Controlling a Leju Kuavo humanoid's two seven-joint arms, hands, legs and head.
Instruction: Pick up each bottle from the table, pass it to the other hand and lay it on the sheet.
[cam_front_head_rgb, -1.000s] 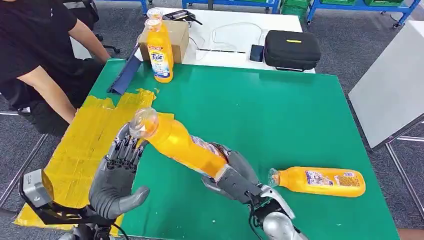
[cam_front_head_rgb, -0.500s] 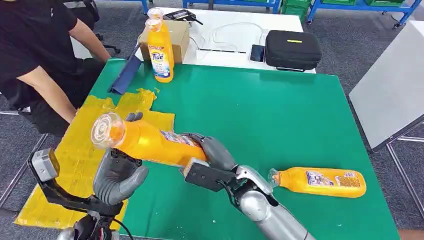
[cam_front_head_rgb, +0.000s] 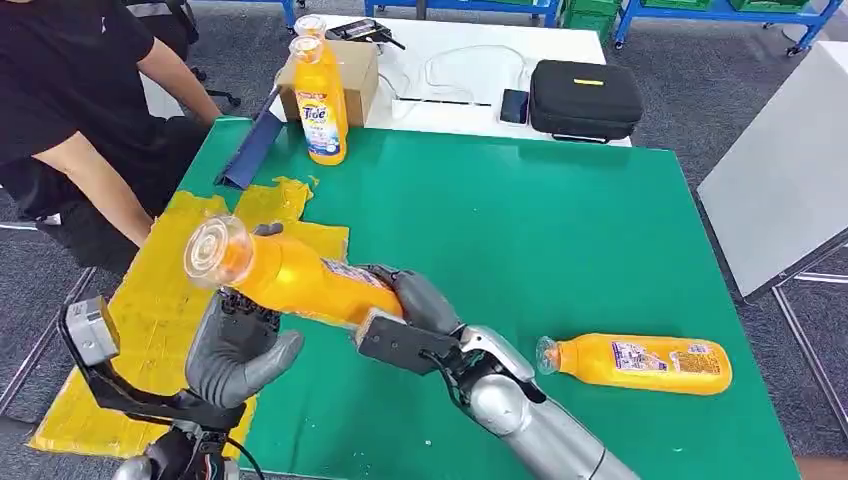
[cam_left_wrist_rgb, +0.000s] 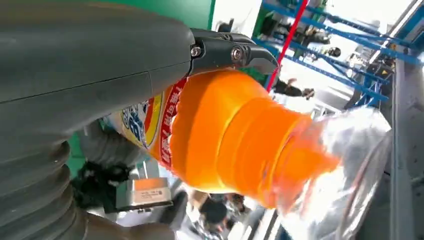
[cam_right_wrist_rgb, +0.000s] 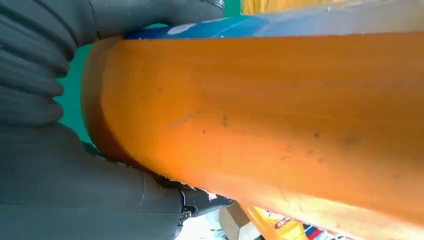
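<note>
Held bottle (cam_front_head_rgb: 300, 278) barely shifted, cap slightly up | right hand (cam_front_head_rgb: 405, 315) grips its base | left hand (cam_front_head_rgb: 238, 345) cupped beneath its neck, fingers touching | over yellow sheet (cam_front_head_rgb: 160, 300) edge on tabletop (cam_front_head_rgb: 560, 220)

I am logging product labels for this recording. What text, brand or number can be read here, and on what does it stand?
"Tide": on the label of the upright orange bottle at the far edge of the green table.
Label on the held bottle: print too blurred to read.
Label on the lying bottle: too small to read.
Yellow mark on the black case: illegible.
</note>
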